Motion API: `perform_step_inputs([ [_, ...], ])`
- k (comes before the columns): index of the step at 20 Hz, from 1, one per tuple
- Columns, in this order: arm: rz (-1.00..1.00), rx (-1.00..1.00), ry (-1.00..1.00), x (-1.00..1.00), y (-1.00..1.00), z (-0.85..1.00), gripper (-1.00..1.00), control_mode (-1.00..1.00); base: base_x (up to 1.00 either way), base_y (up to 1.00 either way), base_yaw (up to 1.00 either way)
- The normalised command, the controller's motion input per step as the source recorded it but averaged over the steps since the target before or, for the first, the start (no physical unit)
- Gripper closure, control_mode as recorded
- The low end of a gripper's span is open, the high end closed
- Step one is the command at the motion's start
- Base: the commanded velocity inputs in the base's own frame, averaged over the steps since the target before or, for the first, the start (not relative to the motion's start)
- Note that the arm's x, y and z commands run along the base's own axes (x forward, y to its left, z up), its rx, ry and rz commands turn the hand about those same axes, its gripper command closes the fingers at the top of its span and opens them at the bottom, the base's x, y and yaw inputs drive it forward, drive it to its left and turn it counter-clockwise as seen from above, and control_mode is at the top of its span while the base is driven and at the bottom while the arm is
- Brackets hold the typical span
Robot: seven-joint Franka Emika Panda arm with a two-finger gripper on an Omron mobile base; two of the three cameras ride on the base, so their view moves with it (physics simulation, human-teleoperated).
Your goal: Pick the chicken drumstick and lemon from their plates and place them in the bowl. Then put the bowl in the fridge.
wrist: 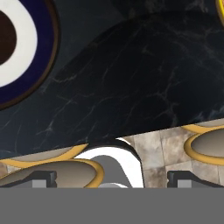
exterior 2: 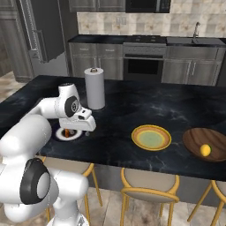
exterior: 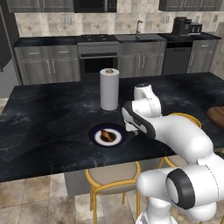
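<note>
**Clerk:** Listing item one: small brown-orange chicken drumstick [exterior: 106,134], lying on the dark centre of the round blue-rimmed plate with a white ring [exterior: 96,139], near the front edge of the black marbled island counter [exterior: 48,118]. Item two: small bright yellow lemon [exterior 2: 205,150], already resting inside the wide dark-brown wooden bowl [exterior 2: 196,139] at the far right of the counter. Item three: yellow-orange plate with a greenish centre [exterior 2: 151,137], bare, between the blue-rimmed plate and the bowl.

**Checker:** And the two-finger gripper [wrist: 112,180]?

**Clerk:** Jaws spread wide, holding nothing, poised above the counter's front edge just beside the blue-rimmed plate. Step in hand, by my reading: picking up the drumstick.

**Checker:** Handling notes?

**Clerk:** The hand looks off to one side of the plate, so it likely needs to shift over the dark centre first. Advise turning the fingers across the drumstick's narrow width, descending straight, and closing on the thicker middle. The meat is small and elongated; a grip near one end could let it swivel or slip.

**Checker:** Entries uncertain?

**Clerk:** Several. The wrist hides part of the plate and drumstick in the right base view. The hand view cuts the plate off at its left edge, so the drumstick's exact lie cannot be read there. The white paper-towel roll [exterior: 109,89] stands behind the plate, well apart. The tall dark grey fridge [exterior 2: 42,33] is cropped at the frame's top; whether its door is open I cannot tell.
</note>
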Motion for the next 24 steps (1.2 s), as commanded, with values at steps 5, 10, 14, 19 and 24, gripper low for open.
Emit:
perform_step_inputs([
  [5,0.00,0.00,0.00,0.00,0.00,0.00,-1.00,-1.00,0.00,0.00,0.00],
  [10,0.00,0.00,0.00,0.00,0.00,0.00,-1.00,-1.00,0.00,0.00,0.00],
  [14,0.00,0.00,0.00,0.00,0.00,0.00,-1.00,-1.00,0.00,0.00,0.00],
  [19,0.00,-0.01,0.00,-0.02,0.00,0.00,-1.00,-1.00,0.00,0.00,0.00],
  [24,0.17,-0.04,0.00,0.13,0.18,0.00,-1.00,-1.00,0.00,0.00,0.00],
])
